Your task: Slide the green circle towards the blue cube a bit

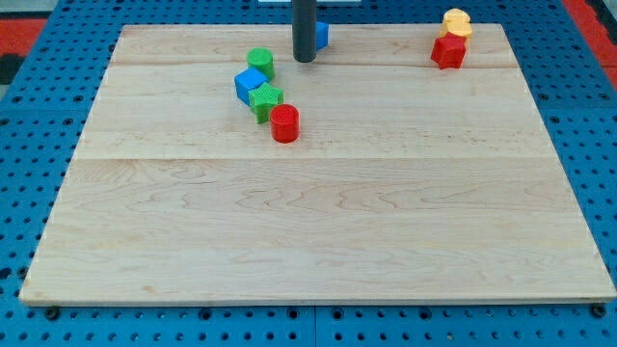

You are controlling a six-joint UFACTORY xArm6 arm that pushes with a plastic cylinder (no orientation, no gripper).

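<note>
Pale wood forms the surface [318,222], on which the blocks are gathered near the view's top. The green circle [260,64] is seen at the upper left of a small cluster, just above the blue cube [250,85], the two lying very near or touching; which cannot be told. A green star [265,99] is pressed against the cube's lower right, and a red cylinder [284,123] is set just below the star. No fingers are fitted to this arm, so no opening or hold can be reported; only a dark rod is shown, and my tip [305,60] is placed to the right of the green circle, apart from it. A second blue block [321,36] is partly hidden behind the rod. At the view's top right a yellow block [457,22] is seen just above a red block [448,51].

The step is judged best done by bringing the tip round to the circle's upper side, opposite the cube, and pushing briefly downward and slightly left. Only a short stroke is called for, since little gap remains. A push begun from the present side would likely drive the circle left, past the cube.
</note>
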